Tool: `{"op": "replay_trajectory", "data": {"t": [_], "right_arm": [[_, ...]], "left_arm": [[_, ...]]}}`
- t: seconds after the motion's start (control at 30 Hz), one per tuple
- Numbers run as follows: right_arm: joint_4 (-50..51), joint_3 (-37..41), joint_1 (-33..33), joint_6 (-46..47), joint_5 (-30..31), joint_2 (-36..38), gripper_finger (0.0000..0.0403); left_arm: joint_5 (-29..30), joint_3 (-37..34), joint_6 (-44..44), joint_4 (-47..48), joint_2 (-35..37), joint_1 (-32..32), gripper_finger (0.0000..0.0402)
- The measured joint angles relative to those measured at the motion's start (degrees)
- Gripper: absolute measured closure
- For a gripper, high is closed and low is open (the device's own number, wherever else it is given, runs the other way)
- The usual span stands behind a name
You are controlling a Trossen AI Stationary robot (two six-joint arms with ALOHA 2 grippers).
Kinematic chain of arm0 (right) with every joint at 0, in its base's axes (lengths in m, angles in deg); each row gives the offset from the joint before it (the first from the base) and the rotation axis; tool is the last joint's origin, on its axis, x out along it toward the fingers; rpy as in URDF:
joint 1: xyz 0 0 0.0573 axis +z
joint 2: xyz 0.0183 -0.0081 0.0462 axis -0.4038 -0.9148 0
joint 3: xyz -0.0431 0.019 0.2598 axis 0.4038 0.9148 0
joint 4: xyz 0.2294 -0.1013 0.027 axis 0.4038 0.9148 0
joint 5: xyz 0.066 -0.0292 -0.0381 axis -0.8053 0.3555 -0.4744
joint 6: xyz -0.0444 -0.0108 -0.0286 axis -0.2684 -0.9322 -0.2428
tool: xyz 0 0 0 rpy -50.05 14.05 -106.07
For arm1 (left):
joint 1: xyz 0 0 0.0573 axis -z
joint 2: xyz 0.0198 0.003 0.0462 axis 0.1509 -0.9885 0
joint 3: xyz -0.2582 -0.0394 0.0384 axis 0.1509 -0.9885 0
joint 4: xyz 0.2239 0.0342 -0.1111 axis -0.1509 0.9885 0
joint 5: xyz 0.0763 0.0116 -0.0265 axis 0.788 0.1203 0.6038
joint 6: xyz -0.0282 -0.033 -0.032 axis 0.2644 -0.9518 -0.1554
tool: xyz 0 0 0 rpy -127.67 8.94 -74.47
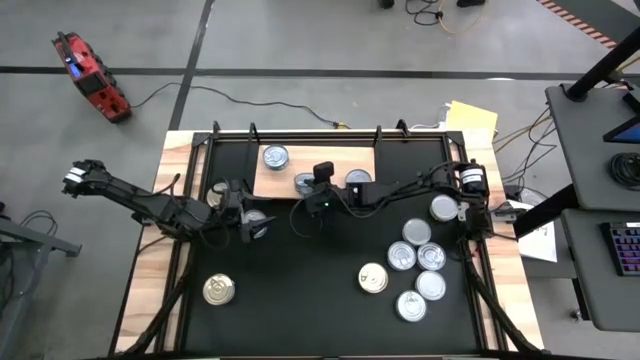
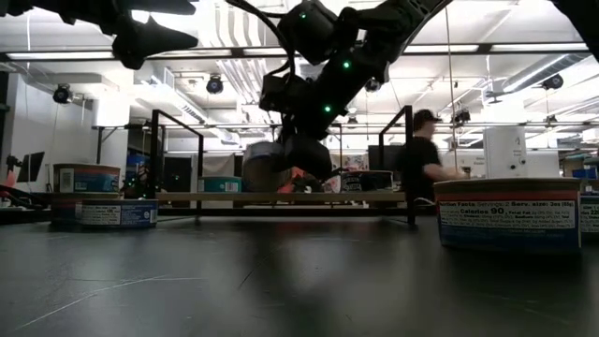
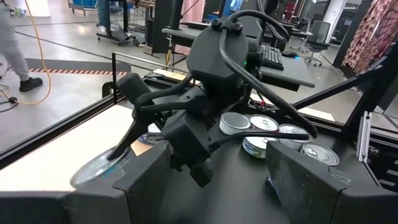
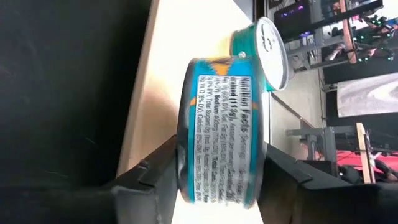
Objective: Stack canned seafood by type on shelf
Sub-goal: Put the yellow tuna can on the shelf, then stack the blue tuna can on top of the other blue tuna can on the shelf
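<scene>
While the right gripper (image 1: 307, 186) reaches over the near edge of the shelf (image 1: 300, 160), its two fingers (image 4: 149, 177) hold a teal-labelled tin (image 4: 221, 140) above the light wood. A second silver-topped tin (image 4: 268, 53) sits just behind it on the board, and another can (image 1: 275, 156) stands further along the shelf. The left gripper (image 1: 250, 225) waits with fingers spread at the table's left, a gold-topped can (image 1: 219, 290) lies near the front, and a cluster of silver tins (image 1: 420, 265) remains on the black table (image 1: 310, 300) at right.
</scene>
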Motion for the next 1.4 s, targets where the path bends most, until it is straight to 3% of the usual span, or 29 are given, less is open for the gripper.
{"op": "replay_trajectory", "data": {"t": [0.23,0.43,1.0,1.4], "right_arm": [[0.4,0.0,0.0,1.2,-0.8,0.0,0.0220],[1.8,0.0,0.1,8.2,-1.1,0.0,0.0217],[4.3,0.0,-1.3,20.2,-2.7,0.1,0.0124],[8.8,0.0,-0.4,23.5,-2.6,3.6,0.0106]], "left_arm": [[0.0,0.0,0.0,-0.4,-0.4,0.0,0.0152],[0.0,0.0,-0.1,-0.3,-0.5,0.0,0.0152],[0.1,0.0,-0.2,-2.3,-2.2,0.0,0.0152],[0.1,0.0,-0.2,-3.2,-3.4,0.0,0.0152]]}}
